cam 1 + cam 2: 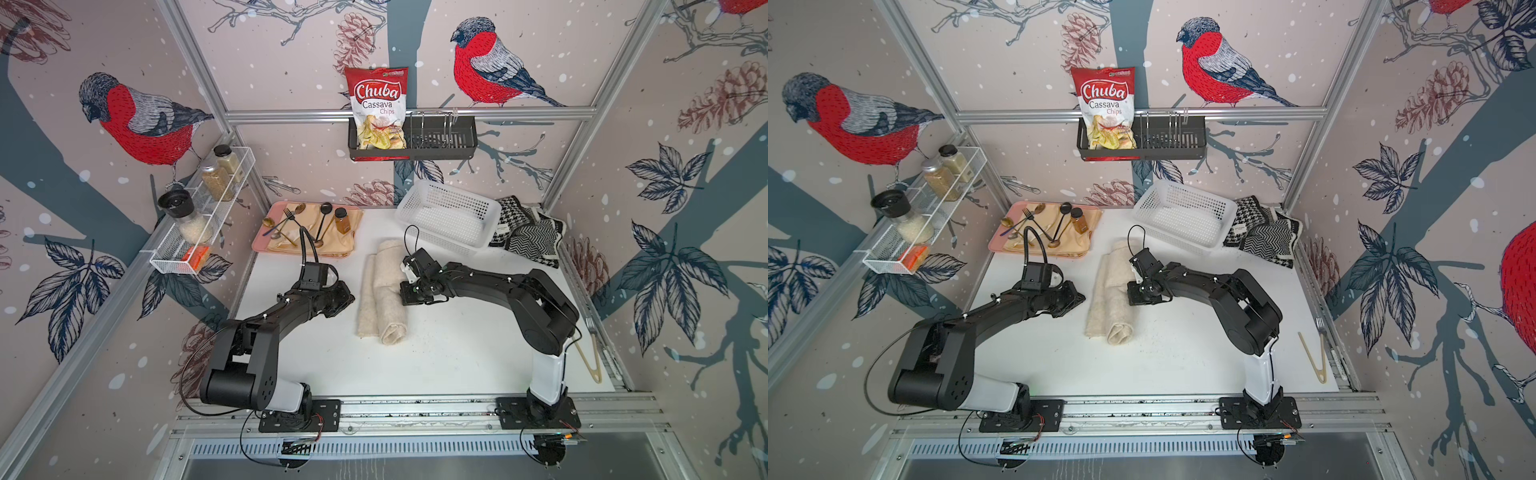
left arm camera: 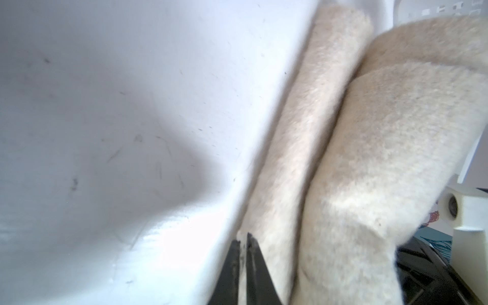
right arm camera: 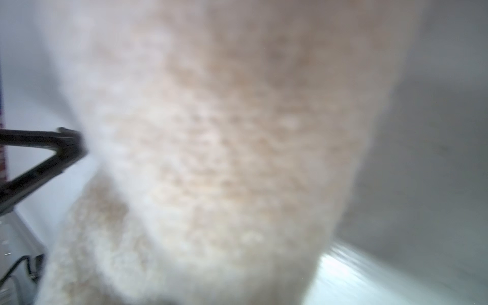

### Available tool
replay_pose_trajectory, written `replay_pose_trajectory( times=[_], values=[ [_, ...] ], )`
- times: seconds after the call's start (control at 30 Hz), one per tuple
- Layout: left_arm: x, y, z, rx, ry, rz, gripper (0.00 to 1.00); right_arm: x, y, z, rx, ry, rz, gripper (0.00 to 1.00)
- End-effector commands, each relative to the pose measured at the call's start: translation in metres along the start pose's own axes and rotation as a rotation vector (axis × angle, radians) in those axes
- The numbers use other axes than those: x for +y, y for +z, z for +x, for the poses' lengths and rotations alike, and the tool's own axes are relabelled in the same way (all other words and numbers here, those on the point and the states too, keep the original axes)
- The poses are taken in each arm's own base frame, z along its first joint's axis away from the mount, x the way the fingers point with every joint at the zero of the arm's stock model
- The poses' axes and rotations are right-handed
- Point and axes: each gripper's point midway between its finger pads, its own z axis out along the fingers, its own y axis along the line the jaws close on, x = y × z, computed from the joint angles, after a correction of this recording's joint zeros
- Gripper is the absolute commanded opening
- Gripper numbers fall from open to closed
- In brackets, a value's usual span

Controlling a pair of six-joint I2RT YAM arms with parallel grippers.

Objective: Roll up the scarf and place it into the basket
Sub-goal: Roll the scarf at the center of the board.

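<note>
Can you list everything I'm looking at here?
scarf: one, cream, partly rolled, table centre
basket: one, white, empty, back right of table
patterned cloths: pile, black-and-white, right of basket
tray: one, pink, back left, holding cutlery
chips bag: one, red-and-white, in black caddy at back
wire rack: one, white, left wall, holding three jars
tongs: one, beige, table's right edge
left gripper: black, shut, left of scarf
right gripper: black, shut, at scarf's right side
</note>
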Motion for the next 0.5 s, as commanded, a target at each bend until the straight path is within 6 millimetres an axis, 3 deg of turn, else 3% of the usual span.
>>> replay_pose_trajectory(
  times=[0.0, 0.13, 0.27, 0.37, 0.47],
  values=[
    [-0.006, -0.004, 0.006, 0.023, 0.007, 0.021, 0.11, -0.021, -0.015, 0.016, 0.050, -0.097, 0.184, 0.00],
    [-0.011, -0.002, 0.008, 0.034, 0.019, 0.036, 0.11, -0.018, -0.021, 0.009, 0.060, -0.169, 0.311, 0.00],
    [-0.019, -0.001, 0.013, 0.045, 0.030, 0.062, 0.12, -0.020, -0.015, 0.008, 0.125, -0.227, 0.424, 0.00],
    [-0.038, -0.007, 0.011, 0.025, 0.064, 0.116, 0.11, -0.024, -0.011, 0.004, 0.177, -0.256, 0.503, 0.00],
    [-0.068, -0.016, 0.008, 0.007, 0.090, 0.237, 0.12, -0.015, -0.008, -0.003, 0.186, -0.286, 0.512, 0.00]
  ],
)
